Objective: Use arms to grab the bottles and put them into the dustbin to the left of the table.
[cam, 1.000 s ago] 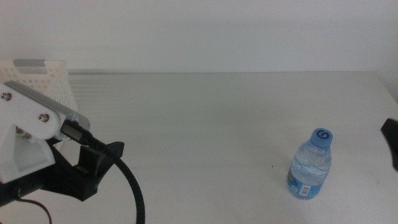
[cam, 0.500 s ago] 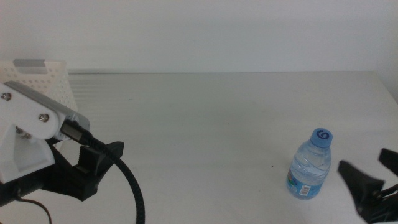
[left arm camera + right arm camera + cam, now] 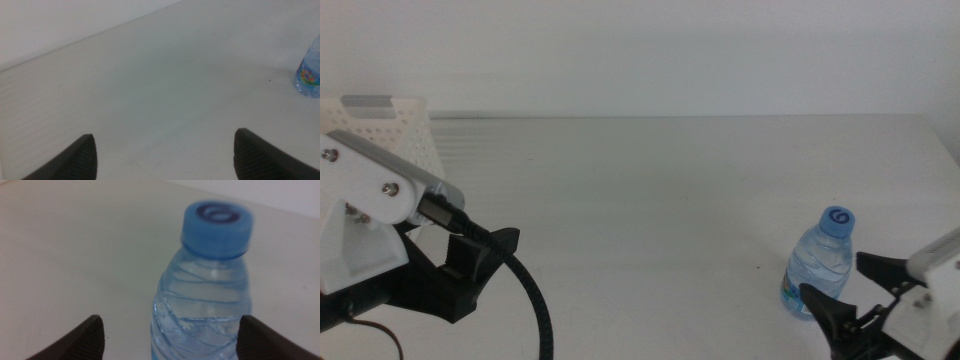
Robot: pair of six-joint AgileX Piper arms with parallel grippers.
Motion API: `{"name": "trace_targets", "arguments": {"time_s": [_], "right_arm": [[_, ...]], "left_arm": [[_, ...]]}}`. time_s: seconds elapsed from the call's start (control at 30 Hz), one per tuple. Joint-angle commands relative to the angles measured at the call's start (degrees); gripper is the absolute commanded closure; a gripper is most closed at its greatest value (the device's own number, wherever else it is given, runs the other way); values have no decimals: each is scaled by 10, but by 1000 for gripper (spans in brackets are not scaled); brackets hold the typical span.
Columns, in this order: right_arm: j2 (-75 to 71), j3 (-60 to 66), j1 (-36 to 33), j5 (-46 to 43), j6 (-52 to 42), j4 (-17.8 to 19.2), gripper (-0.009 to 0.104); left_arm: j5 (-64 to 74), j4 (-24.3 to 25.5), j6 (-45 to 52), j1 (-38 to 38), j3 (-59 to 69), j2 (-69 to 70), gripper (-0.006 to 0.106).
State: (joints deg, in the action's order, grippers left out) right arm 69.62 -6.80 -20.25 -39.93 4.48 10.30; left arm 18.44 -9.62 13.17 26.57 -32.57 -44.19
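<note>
I have the right gripper [image 3: 845, 290] spread wide just short of the water bottle [image 3: 819, 263], which stands upright near the table's right edge; next I push in around its body and close. Left gripper [image 3: 165, 150] waits open by the dustbin [image 3: 390, 125]

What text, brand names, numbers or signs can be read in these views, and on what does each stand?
Water bottle label: colored print, too small and blurred to read.
Bottle's blue cap: a dark ring-shaped mark on top, no legible letters.
Dustbin, left gripper and right gripper: no visible text.
So nothing can actually be read.
</note>
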Motion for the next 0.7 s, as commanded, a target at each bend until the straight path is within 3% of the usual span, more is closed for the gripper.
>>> {"name": "trace_targets", "arguments": {"time_s": [0.0,0.17,0.3,0.47,0.67], "right_arm": [[46,-12,-2,-102,-19,-9,0],[171,-13,-1,-258,-53,-48,0],[249,-15,-1,-370,-65,-52,0],[295,-41,-1,-372,-65,-22,0],[298,-62,-1,-372,-70,-47,1]], "left_arm": [[-42,-11,-3,3,-18,5,10],[-42,-11,-3,3,-18,5,10],[-42,-11,-3,3,-18,5,10],[-42,-11,-3,3,-18,5,10],[-42,-11,-3,3,-18,5,10]]}}
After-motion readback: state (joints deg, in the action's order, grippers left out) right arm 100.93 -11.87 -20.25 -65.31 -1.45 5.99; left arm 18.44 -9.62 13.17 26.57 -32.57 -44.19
